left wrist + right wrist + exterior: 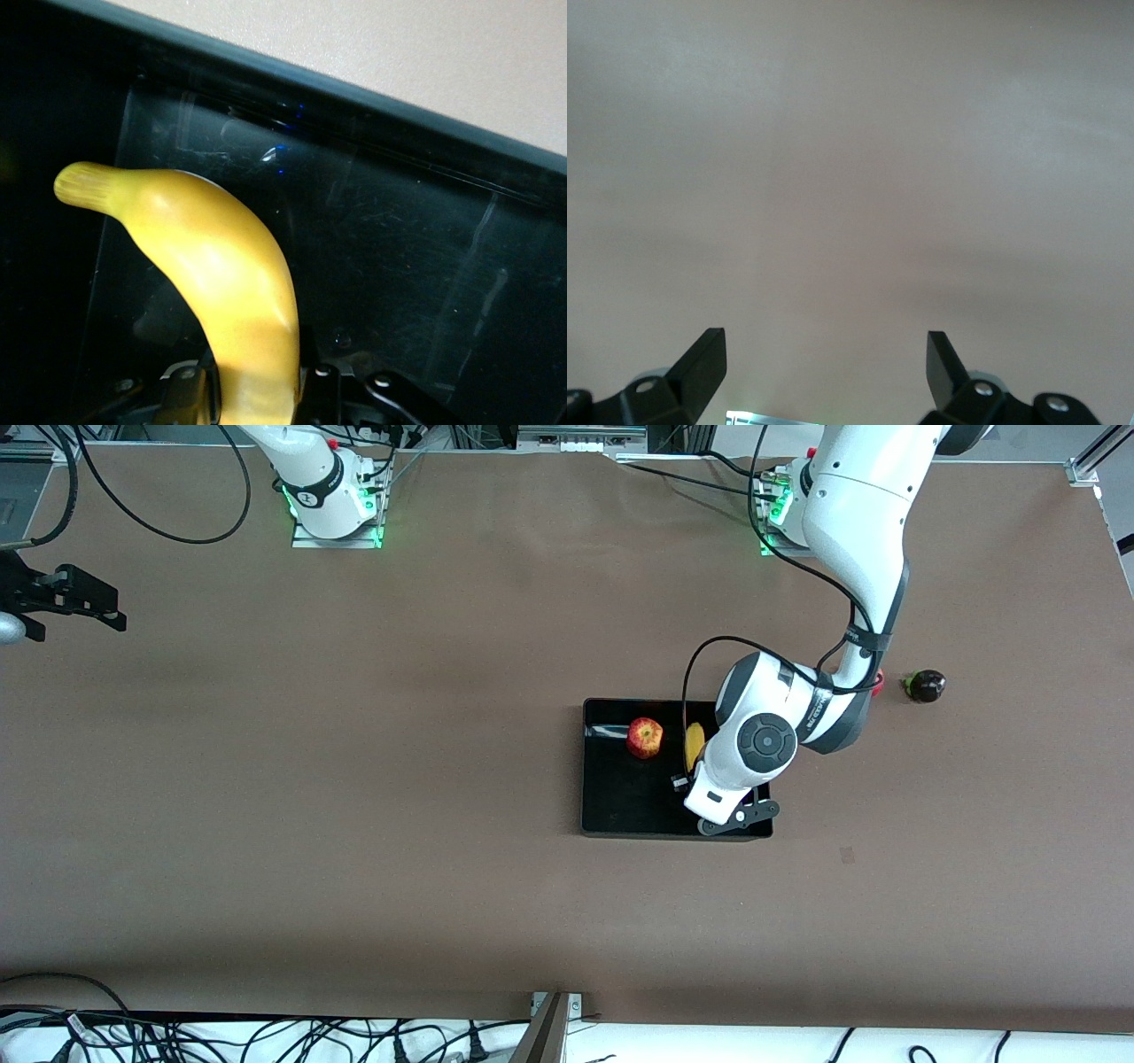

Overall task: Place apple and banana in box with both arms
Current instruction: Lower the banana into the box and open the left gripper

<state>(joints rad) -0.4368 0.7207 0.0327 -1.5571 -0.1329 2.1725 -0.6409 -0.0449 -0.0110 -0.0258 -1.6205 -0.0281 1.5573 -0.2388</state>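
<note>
— While the small streaked red apple [645, 737] already sits in the shallow black plastic box [620, 806], where's the banana?
— Long yellow banana [213, 283] clamped in left end effector [252, 394], low inside box; release remains. Right end effector [826, 363] waits spread over bare table [354, 779].

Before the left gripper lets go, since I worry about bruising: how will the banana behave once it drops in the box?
The banana, clamped in the left gripper, looks stiff, so it should hold its curve. Its curve may make it rock, not roll. The box floor is glossy, so it might slide toward the apple.
</note>
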